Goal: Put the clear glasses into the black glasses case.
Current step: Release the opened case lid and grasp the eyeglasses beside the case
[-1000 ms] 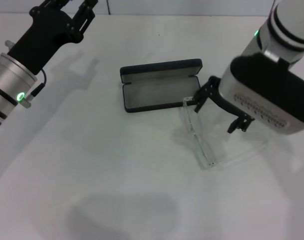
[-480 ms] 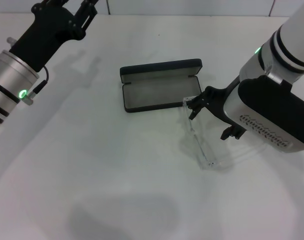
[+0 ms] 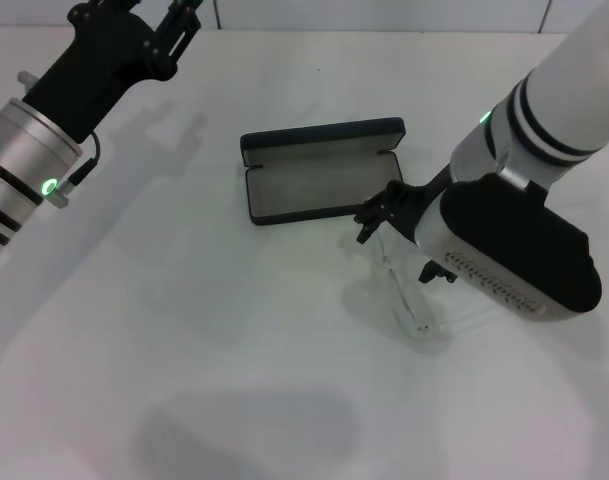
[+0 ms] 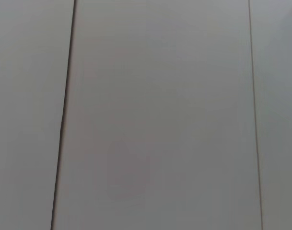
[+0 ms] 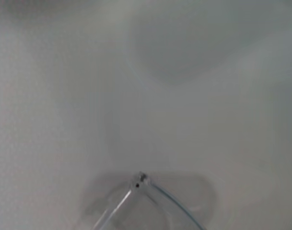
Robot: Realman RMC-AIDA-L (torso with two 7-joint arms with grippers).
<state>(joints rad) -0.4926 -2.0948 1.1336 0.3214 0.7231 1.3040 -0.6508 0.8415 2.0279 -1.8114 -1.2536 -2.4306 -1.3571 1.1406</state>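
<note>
One pair of clear glasses [image 3: 402, 285] is being straddled lengthwise by the open right gripper [image 3: 399, 240], nothing visibly clamped, just beside the black glasses case [image 3: 322, 170] near the table [image 3: 184, 330] centre; the left gripper [image 3: 149, 30] is parked far off

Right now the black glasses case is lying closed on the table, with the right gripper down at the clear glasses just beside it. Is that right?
Not quite. The head view shows the black glasses case lying open, lid up and grey lining exposed, not closed. The rest holds: the right gripper is down at the clear glasses just beside the case, on the table.
</note>
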